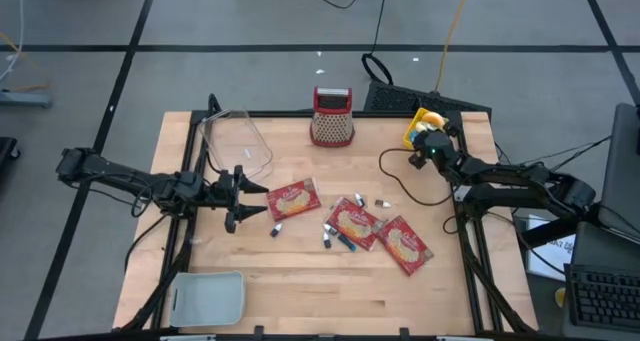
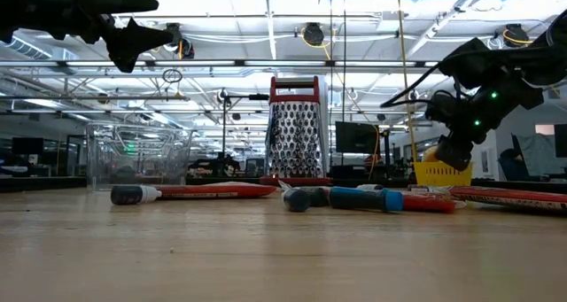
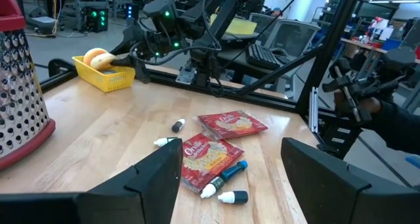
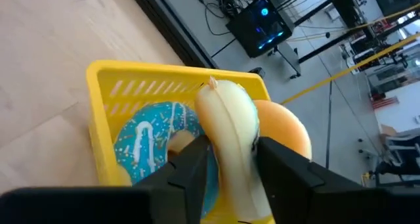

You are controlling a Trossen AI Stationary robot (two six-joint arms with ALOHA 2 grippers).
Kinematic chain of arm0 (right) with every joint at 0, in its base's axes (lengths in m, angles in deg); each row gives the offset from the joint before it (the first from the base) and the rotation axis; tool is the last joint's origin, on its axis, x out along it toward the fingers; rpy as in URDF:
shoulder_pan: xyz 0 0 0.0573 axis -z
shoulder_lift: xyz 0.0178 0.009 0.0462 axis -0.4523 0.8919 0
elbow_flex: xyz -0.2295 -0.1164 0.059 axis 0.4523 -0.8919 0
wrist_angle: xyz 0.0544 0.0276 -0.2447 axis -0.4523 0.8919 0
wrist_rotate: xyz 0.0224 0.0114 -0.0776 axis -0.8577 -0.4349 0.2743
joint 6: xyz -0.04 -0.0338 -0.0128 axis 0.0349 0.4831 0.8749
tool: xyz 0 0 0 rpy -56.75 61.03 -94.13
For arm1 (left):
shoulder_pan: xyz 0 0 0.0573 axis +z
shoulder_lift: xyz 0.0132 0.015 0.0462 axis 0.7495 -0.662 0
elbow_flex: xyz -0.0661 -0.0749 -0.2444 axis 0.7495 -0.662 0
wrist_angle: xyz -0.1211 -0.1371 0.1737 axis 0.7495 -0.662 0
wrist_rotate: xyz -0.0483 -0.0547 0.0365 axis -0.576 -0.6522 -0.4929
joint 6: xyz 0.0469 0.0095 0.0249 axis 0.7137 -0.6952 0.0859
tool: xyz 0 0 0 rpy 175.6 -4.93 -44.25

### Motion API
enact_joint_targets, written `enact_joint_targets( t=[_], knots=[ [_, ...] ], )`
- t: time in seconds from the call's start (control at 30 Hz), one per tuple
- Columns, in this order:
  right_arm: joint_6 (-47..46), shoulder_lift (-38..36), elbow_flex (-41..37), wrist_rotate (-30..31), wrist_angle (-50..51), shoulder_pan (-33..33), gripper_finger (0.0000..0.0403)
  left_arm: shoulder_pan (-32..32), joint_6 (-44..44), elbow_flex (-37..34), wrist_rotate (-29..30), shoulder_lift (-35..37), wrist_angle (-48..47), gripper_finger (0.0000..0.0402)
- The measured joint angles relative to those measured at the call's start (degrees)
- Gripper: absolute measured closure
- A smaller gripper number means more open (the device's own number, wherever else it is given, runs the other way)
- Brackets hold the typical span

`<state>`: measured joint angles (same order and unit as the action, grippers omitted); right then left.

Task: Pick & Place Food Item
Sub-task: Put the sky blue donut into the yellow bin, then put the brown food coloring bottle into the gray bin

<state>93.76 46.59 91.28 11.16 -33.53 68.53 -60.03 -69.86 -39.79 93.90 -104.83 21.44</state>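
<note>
A yellow basket (image 4: 105, 112) stands at the table's far right corner (image 1: 420, 123). In it lie a blue sprinkled doughnut (image 4: 147, 142), a round orange item (image 4: 289, 129) and a pale banana (image 4: 230, 119). The banana lies on top of the doughnut, its tip toward the basket's far rim. My right gripper (image 4: 235, 168) hovers over the basket (image 1: 432, 146), slanting down, its fingers partly open on either side of the banana. My left gripper (image 1: 262, 199) waits open and level over the table's left half, holding nothing (image 3: 233, 168). My right gripper has one finger (image 4: 193, 168) on each side of the banana's middle (image 4: 233, 152), lying across it and coming from above at a slant. The banana fills the gap between them. I cannot tell whether the fingers touch it. The banana rests on the doughnut.
A red-topped grater (image 1: 332, 116) and a clear container (image 1: 235, 141) stand at the far side. Three snack packets (image 1: 293, 198) (image 1: 352, 221) (image 1: 404, 244) and several markers (image 1: 340, 239) lie mid-table. A pale tray (image 1: 208, 296) sits near left. A black cable (image 1: 400, 166) loops beside the basket.
</note>
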Motion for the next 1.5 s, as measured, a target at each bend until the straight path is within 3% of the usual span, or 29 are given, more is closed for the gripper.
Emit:
enact_joint_targets(
  t=[0.27,0.77,0.97,1.33,1.5],
  knots=[
    [-3.9,0.0,0.0,0.0,-0.3,-0.1,0.0228,0.0,0.0,0.0,0.0,0.0,0.0,0.0144],
    [-22.2,0.0,0.0,-0.1,0.3,-0.1,0.0230,0.0,0.0,0.0,0.0,0.0,0.0,0.0144],
    [-28.7,0.0,0.0,-5.9,0.5,-0.1,0.0228,0.0,0.0,0.0,0.0,0.0,0.0,0.0144],
    [-33.9,0.0,0.0,-7.6,0.2,-0.1,0.0221,0.0,0.0,0.0,0.0,0.0,0.0,0.0144],
    [-34.3,0.0,0.0,-11.9,-1.8,-0.1,0.0222,0.0,0.0,0.0,0.0,0.0,0.0,0.0144]
  ],
)
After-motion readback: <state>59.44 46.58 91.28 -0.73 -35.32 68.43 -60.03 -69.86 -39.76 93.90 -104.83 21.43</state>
